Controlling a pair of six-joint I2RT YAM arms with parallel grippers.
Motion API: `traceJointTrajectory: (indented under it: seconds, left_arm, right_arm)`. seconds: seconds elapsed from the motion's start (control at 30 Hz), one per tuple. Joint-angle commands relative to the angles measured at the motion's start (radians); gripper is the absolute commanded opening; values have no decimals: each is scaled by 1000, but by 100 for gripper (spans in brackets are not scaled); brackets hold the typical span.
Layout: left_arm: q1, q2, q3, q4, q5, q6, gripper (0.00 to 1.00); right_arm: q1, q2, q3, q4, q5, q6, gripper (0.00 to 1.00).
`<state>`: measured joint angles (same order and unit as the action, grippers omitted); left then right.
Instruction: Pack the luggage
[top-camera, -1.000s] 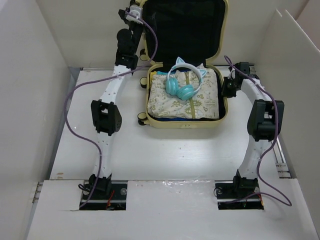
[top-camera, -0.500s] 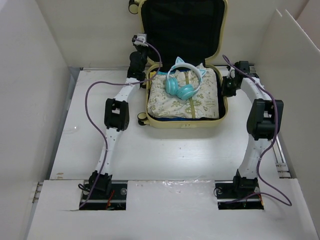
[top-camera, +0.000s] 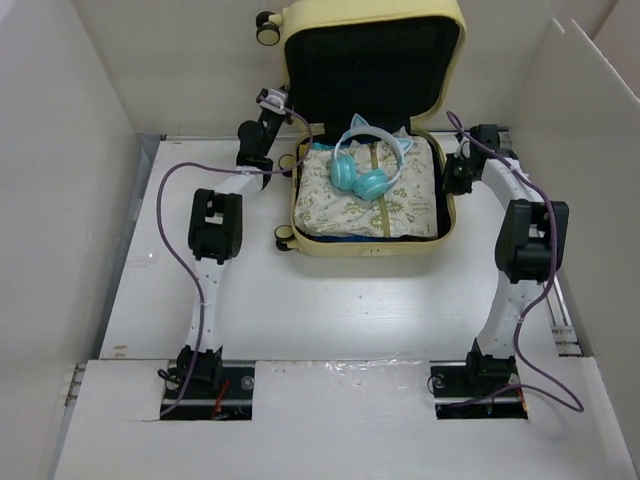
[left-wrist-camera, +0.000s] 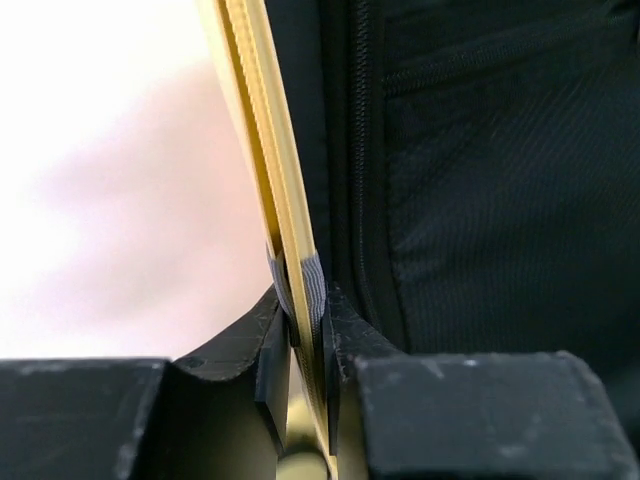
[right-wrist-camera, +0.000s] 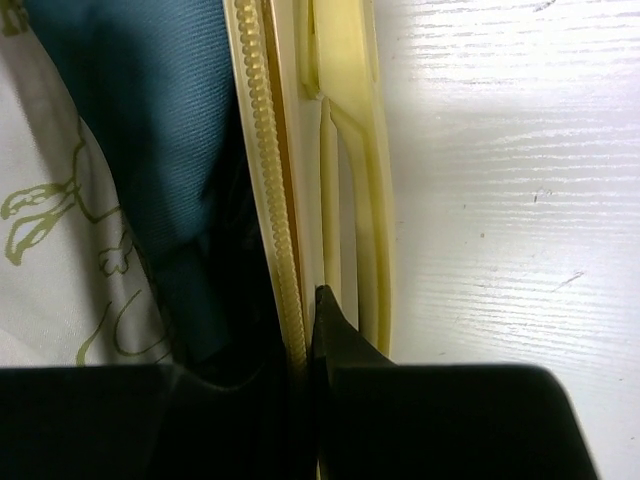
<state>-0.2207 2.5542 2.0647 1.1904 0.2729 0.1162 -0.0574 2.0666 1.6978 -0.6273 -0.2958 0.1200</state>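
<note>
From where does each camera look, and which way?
Top: above, behind the arms, looking down on the open suitcase; both arms show.
Left wrist: on the left arm, facing the lid edge; left gripper clamps it.
Right wrist: on the right arm, facing the suitcase rim; right gripper grips it.
Top and right wrist share the patterned cloth.

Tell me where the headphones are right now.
In the top view, the headphones lie on the patterned cloth inside the open suitcase, far centre, below its raised lid.
</note>
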Motion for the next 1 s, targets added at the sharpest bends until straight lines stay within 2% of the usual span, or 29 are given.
traceJointTrajectory:
  seconds: [0.0, 0.13, 0.17, 0.23, 0.27, 0.3, 0.37, 0.53, 0.7, 0.73, 0.77, 0.8, 0.83, 0.87, 0.9, 0.97]
  left_arm:
    - [-29, -244, -168, 305, 302, 88, 0]
    - [-11, -406, -398, 319, 420, 115, 0]
    - [-11, -437, -447, 328, 433, 153, 0]
    - [-11, -520, -569, 316, 445, 178, 0]
    - [-2, -544, -603, 305, 456, 187, 0]
    - [-2, -570, -635, 282, 474, 209, 0]
    - [7, -647, -741, 261, 494, 241, 0]
    - [29, -811, -939, 184, 534, 306, 0]
    - [70, -953, -1045, 55, 537, 353, 0]
    - [70, -968, -1054, 37, 546, 381, 0]
    - [79, -986, -1066, -7, 566, 399, 1]
    - [96, -1030, -1089, -40, 592, 421, 37]
    - [107, -1057, -1098, -85, 629, 450, 62]
    - [119, -1086, -1098, -157, 752, 585, 78]
    - [145, -1164, -1077, -488, 820, 744, 96]
    - [158, -1242, -1030, -987, 864, 1191, 100]
  right_arm:
    - [24, -83, -44, 116, -184, 136, 0]
    - [13, -157, -65, 179, -221, 216, 2]
    - [4, -175, -66, 179, -210, 228, 8]
    - [-19, -207, -66, 192, -180, 265, 27]
    - [-31, -236, -66, 192, -171, 303, 46]
    - [-44, -250, -66, 180, -148, 323, 55]
    - [-88, -293, -66, 125, -115, 377, 65]
    - [-150, -399, -76, -81, 75, 423, 70]
    - [-159, -592, -306, -80, 210, 496, 76]
    - [-159, -670, -340, -69, 239, 536, 77]
    - [-159, -709, -368, -58, 309, 553, 77]
    - [-159, -746, -392, -37, 337, 564, 77]
    - [-159, -804, -409, 4, 360, 564, 77]
    - [-159, -822, -409, 14, 385, 564, 77]
    - [-159, -832, -399, 14, 421, 564, 77]
    - [-159, -820, -316, 14, 443, 538, 77]
